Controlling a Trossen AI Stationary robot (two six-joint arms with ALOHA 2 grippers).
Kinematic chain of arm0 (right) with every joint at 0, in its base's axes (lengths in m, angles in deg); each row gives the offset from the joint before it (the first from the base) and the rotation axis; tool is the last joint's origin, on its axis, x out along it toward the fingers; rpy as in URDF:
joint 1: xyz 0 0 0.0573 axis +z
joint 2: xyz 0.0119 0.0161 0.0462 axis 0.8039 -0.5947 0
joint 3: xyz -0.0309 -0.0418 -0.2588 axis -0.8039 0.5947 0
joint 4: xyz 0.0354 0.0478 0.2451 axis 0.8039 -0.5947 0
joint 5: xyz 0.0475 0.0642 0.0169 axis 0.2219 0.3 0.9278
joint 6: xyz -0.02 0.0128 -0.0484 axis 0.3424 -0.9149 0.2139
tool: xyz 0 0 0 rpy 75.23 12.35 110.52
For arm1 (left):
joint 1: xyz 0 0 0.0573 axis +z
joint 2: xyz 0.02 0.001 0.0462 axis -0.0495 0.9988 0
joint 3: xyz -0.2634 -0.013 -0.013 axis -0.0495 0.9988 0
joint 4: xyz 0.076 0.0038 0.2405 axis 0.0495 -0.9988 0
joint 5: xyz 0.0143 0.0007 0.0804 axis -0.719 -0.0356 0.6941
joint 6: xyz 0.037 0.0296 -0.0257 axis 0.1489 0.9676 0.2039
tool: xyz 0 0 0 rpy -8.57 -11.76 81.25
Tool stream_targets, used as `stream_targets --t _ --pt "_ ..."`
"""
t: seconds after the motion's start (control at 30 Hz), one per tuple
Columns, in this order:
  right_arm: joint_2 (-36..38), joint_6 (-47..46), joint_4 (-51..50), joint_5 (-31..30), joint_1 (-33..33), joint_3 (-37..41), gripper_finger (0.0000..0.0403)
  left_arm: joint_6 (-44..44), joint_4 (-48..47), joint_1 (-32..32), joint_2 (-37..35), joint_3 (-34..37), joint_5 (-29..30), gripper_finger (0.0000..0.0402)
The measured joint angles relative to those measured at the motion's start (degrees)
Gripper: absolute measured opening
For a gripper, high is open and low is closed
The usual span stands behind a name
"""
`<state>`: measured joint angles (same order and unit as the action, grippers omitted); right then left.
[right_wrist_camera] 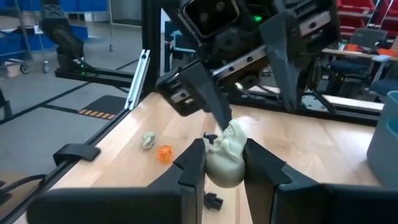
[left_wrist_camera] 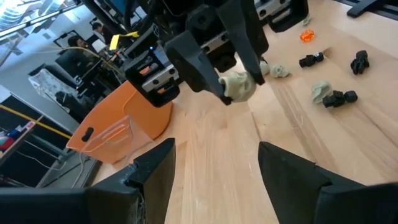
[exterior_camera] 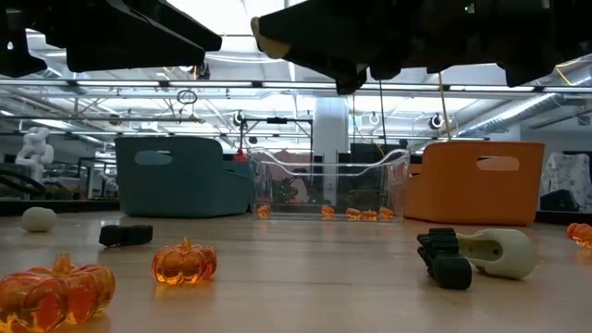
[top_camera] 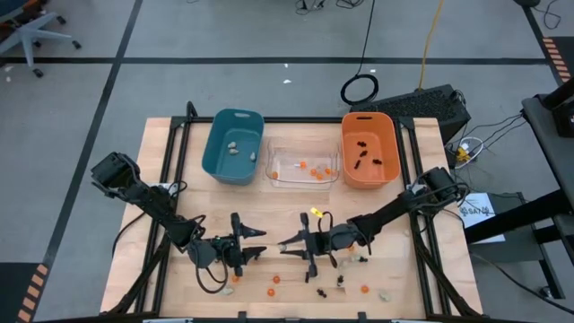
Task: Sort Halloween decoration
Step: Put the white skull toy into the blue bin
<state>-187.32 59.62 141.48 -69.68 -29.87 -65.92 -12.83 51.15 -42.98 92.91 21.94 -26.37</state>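
Note:
My right gripper (right_wrist_camera: 225, 163) is shut on a pale beige skull-like lump (right_wrist_camera: 227, 152) above the middle of the table (top_camera: 161, 144). The lump also shows in the left wrist view (left_wrist_camera: 238, 85). My left gripper (top_camera: 261, 244) stands open, facing the right gripper (top_camera: 285, 243) a short way off, with nothing between its fingers (left_wrist_camera: 155, 174). Orange pumpkins (exterior_camera: 183, 262), black pieces (exterior_camera: 125, 235) and pale lumps (exterior_camera: 39, 219) lie loose on the near part of the table. The teal bin (top_camera: 233, 144) holds pale lumps, the clear bin (top_camera: 303, 167) orange ones, the orange bin (top_camera: 369, 148) black ones. My right gripper pinches the pale lump by its two opposite sides (right_wrist_camera: 210, 163) between its two fingers. The fingers lie about level and come from the table's right. The lump is lifted clear of the table and stands up between the fingers.
The three bins stand in a row along the far edge. Loose trinkets (top_camera: 273, 279) are scattered near the front edge, under and in front of both grippers. A black frame (top_camera: 179, 135) runs along the table's sides.

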Motion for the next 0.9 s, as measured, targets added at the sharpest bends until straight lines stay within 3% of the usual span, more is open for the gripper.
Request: stream_targets --t 0.23,0.4,0.57,0.7,0.9 --pt "0.09 1.90 0.08 0.00 -0.65 0.00 0.0059 1.06 0.13 0.00 0.00 0.00 0.52 0.0228" --pt "0.09 3.76 -4.09 0.00 -2.34 0.00 0.0059 2.59 0.15 -0.11 0.00 -1.93 5.08 0.0228" --pt "0.09 -0.05 -8.61 0.45 -5.24 0.00 0.0059 7.44 0.05 -0.11 0.00 -3.33 5.70 0.0228" --pt "0.09 -5.78 -10.96 7.66 -7.53 0.02 0.0059 13.11 -1.22 -0.11 0.01 -4.15 5.50 0.0228" --pt "2.77 -13.68 -12.88 18.49 -10.60 0.02 0.0059 22.06 -12.81 1.72 0.00 -9.32 2.19 0.0228"
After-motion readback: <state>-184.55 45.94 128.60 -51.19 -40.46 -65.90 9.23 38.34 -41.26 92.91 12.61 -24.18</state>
